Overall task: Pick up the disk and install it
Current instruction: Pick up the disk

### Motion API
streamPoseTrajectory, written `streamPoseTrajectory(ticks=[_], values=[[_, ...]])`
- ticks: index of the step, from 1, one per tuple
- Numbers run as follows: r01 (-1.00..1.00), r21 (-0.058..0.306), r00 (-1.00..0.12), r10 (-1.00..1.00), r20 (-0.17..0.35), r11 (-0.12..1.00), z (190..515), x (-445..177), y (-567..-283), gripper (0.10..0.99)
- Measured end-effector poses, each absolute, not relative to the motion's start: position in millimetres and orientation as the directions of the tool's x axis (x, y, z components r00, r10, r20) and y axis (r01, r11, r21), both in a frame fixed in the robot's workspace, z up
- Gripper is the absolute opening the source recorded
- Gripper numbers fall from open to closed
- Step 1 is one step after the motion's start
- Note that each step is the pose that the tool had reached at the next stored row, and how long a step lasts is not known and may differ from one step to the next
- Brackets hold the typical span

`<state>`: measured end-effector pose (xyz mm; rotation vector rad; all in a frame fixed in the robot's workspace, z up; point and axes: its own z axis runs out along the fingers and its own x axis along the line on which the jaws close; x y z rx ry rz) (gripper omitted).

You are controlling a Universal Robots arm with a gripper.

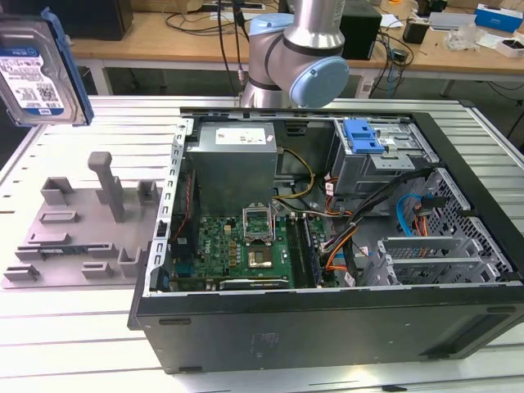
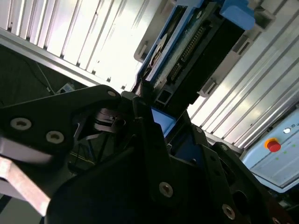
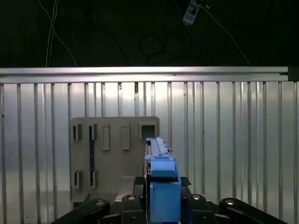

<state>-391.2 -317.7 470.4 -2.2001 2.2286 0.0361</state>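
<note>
The disk (image 1: 37, 70), a silver hard drive with a blue-and-white label in a blue carrier bracket, hangs in the air at the exterior view's upper left, high above the grey fixture plate (image 1: 82, 229). In both wrist views my gripper (image 3: 161, 181) is shut on the disk (image 3: 161, 184), which shows edge-on between the black fingers (image 3: 93, 207). The second wrist view shows the disk's underside and connector edge (image 2: 196, 51) sticking out past the gripper (image 2: 149, 109). The fixture plate (image 3: 114, 154) lies below the disk on the slatted table.
An open computer case (image 1: 155, 323) lies on the slatted aluminium table (image 1: 74, 344) at the exterior view's right. Inside are a grey power-supply box (image 1: 233, 160), a motherboard (image 1: 237, 250), cables and a drive bay with a blue latch (image 1: 364, 135). The arm's joint (image 1: 299, 57) stands behind the case.
</note>
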Motion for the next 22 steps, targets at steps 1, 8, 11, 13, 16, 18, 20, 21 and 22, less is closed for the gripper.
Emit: streamPoseTrajectory(ticks=[1,8,11,13,16,18,20,21,22], values=[[-1.000,0.010,-0.013,-1.000,-0.023,0.013,476,-391,-318,0.365],[-1.000,0.009,-0.013,-1.000,-0.023,0.013,481,-390,-318,0.365],[-1.000,0.009,-0.013,-1.000,-0.023,0.013,481,-390,-318,0.365],[-1.000,0.010,-0.013,-1.000,-0.023,0.013,481,-390,-318,0.365],[-1.000,0.010,-0.013,-1.000,-0.023,0.013,481,-381,-322,0.365],[-1.000,0.010,-0.013,-1.000,-0.023,0.013,482,-371,-328,0.365],[-1.000,0.010,-0.013,-1.000,-0.023,0.013,484,-364,-330,0.365],[-1.000,0.011,-0.013,-1.000,-0.023,0.013,486,-360,-332,0.365],[-1.000,0.012,-0.013,-1.000,-0.023,0.013,488,-358,-333,0.365]])
